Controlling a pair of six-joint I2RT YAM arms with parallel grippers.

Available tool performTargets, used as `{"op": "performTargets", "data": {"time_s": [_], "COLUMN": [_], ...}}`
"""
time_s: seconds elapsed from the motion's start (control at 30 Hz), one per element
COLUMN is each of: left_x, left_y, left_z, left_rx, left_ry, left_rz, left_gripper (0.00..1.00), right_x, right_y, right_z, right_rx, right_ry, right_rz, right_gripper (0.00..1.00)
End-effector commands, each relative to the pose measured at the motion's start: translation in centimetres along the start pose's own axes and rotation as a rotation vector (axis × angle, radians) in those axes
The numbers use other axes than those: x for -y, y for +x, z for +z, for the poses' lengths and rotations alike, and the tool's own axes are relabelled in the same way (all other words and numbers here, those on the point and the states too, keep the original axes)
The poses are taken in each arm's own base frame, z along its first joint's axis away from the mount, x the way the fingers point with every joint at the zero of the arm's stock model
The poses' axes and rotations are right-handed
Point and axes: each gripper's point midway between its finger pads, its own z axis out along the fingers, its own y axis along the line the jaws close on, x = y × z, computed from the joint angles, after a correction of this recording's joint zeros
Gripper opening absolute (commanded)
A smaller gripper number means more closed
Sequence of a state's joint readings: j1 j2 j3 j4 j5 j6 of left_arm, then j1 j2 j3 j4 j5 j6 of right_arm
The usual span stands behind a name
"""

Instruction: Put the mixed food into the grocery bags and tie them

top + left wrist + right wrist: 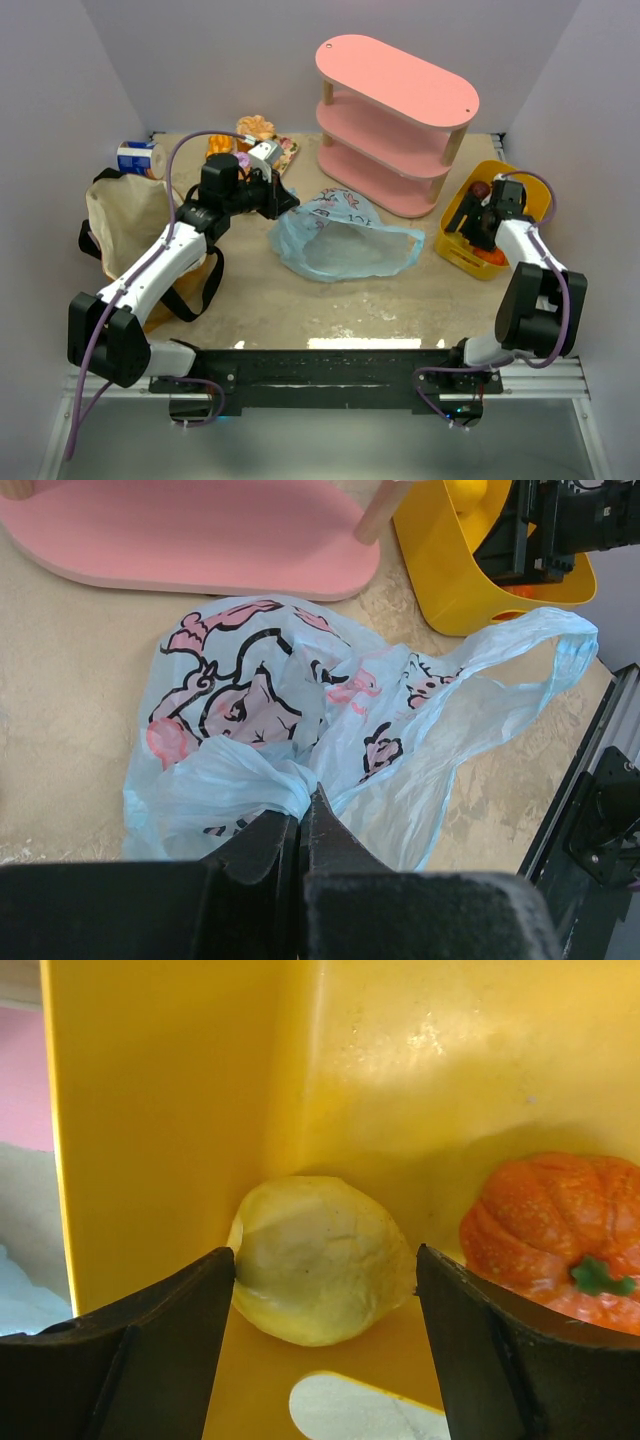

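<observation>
One half-cropped orange pumpkin (556,1228), perhaps.

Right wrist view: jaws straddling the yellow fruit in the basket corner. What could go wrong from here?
1. The yellow fruit is round and sits close against the basket wall; the right gripper closing may squirt it toward the pumpkin.
2. The left gripper pinches only a bunch of the thin blue bag, which lies slumped; the film might slip or tear when pulled.

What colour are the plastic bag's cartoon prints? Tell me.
Pink with black outlines, on the light-blue bag; clearest in the left wrist view.
</observation>
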State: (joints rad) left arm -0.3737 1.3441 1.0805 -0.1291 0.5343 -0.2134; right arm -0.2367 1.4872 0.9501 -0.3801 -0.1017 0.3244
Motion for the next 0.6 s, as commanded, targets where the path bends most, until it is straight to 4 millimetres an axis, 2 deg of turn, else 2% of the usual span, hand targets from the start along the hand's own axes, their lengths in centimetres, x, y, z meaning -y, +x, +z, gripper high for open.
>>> {"op": "performTargets", "data": {"time_s": [0.0,0.17,0.37,0.47,0.57], "left_x": [0.8,0.7,1.2,1.1,0.8], "left_y": [-2.1,-2.0,-2.0,-2.1,-2.0], "left_z": [-0.7,-0.7,-0.7,-0.7,-0.7], "left_rx": [0.056,0.053,0.055,0.057,0.056], "left_ry": [0.009,0.007,0.034,0.025,0.009], "left_rz": [0.054,0.054,0.045,0.048,0.051], "left_gripper": [0.00,0.00,0.00,0.00,0.00], "right_x": [-1.1,-1.5,0.1,0.6,1.5], "right_y": [0.6,1.0,1.6,2.2,2.3], "right_z": [0.8,1.3,2.5,3.2,3.2], "right_rx": [-0.038,-0.051,-0.054,-0.049,-0.007], "right_ry": [-0.060,-0.078,0.001,0.017,0.055], "right_rz": [0.043,0.081,0.105,0.117,0.139], "right_gripper": [0.77,0.80,0.81,0.79,0.71]}}
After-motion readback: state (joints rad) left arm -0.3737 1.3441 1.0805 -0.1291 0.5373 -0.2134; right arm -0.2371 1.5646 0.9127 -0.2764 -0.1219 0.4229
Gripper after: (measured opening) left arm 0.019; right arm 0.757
